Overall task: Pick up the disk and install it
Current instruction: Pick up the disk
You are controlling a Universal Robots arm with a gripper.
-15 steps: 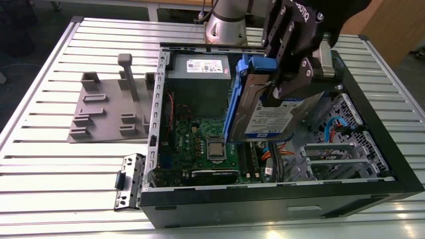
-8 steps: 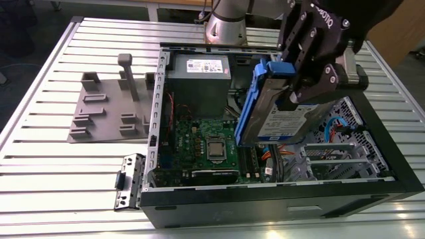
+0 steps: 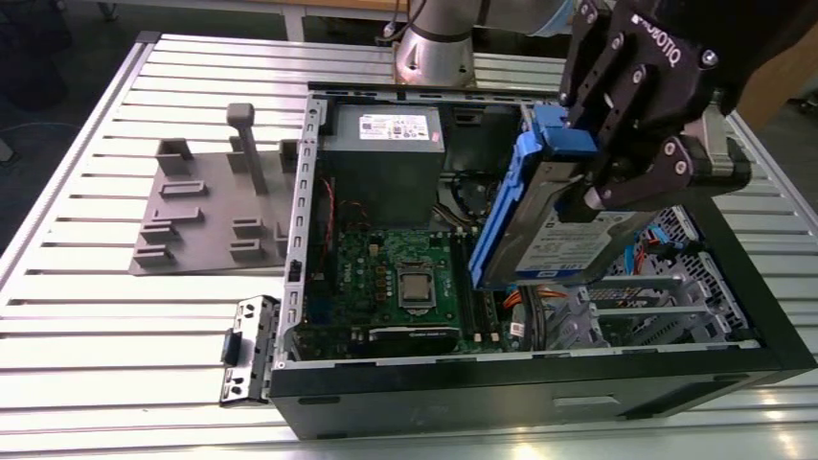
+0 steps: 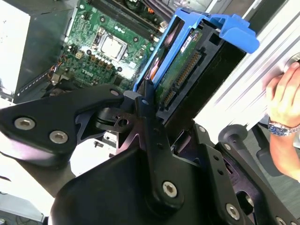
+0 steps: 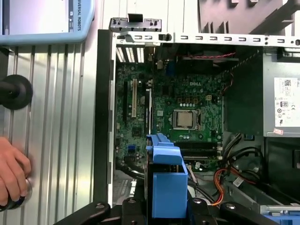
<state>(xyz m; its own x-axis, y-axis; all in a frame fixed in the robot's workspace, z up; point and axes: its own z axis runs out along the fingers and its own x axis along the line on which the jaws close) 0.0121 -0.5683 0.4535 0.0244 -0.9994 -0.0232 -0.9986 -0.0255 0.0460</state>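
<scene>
Gripper (image 3: 599, 168) clamped on disk (image 3: 556, 240), 2 fingers pinching blue carrier bracket near its upper end. Disk on edge, tilted, held over open computer case (image 3: 537, 383), just beside motherboard (image 3: 402, 273) toward exterior view's right. In second wrist view, finger (image 4: 146, 112) pressed against bracket edge. Person's hand (image 5: 11, 173) on table (image 5: 61, 140) beside case.

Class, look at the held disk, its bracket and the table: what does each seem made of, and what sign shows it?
The disk: probably metal, silvery casing around a glossy label. Its bracket: likely plastic, uniform matte blue, moulded shape. The table: seemingly aluminium, pale ribbed slats with sheen.
</scene>
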